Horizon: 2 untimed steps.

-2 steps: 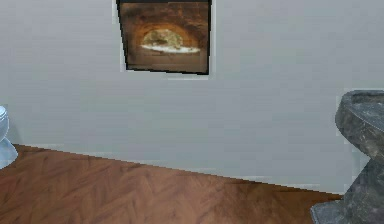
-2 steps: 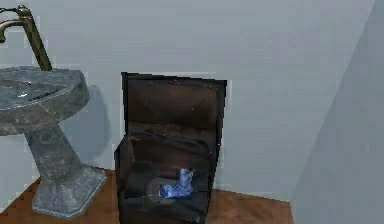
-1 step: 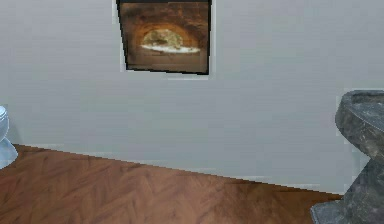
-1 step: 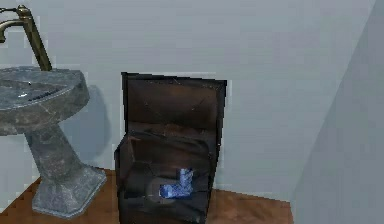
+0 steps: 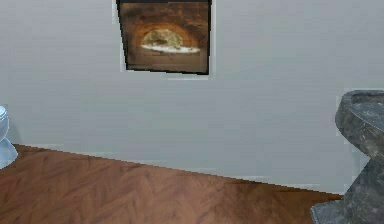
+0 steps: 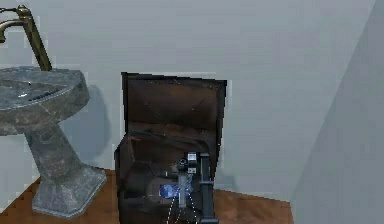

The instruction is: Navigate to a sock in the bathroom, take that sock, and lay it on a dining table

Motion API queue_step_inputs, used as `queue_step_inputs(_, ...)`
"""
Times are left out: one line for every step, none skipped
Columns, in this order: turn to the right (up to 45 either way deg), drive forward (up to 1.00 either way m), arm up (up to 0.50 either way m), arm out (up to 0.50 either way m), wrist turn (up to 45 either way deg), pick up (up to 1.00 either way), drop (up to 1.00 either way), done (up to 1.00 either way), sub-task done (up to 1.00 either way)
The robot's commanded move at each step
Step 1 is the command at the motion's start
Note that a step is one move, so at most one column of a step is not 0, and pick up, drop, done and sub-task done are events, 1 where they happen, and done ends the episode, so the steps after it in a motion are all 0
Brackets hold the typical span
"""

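Arm side view: the pincer [image 6: 176, 196] sits inside an open dark wooden chest [image 6: 170, 105], at a pale bluish blob [image 6: 163, 188] lying in the chest; whether it grasps anything cannot be told. Left of the chest stands a stone pedestal sink [image 6: 45, 110] with a brass tap [image 6: 30, 35]. Forward view: a framed picture [image 5: 165, 35] hangs on the far wall.

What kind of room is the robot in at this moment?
Most likely a bathroom: a grey stone pedestal sink with a brass tap stands in the arm side view's left, and what looks like a white toilet shows at the forward view's left edge.
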Motion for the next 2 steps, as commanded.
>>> queue_step_inputs(0.0, 0.00, 0.00, 0.00, 45.0, 0.00, 0.00, 0.00, 0.00)
queue_step_inputs(0.0, 0.00, 0.00, 0.00, 45.0, 0.00, 0.00, 0.00, 0.00)
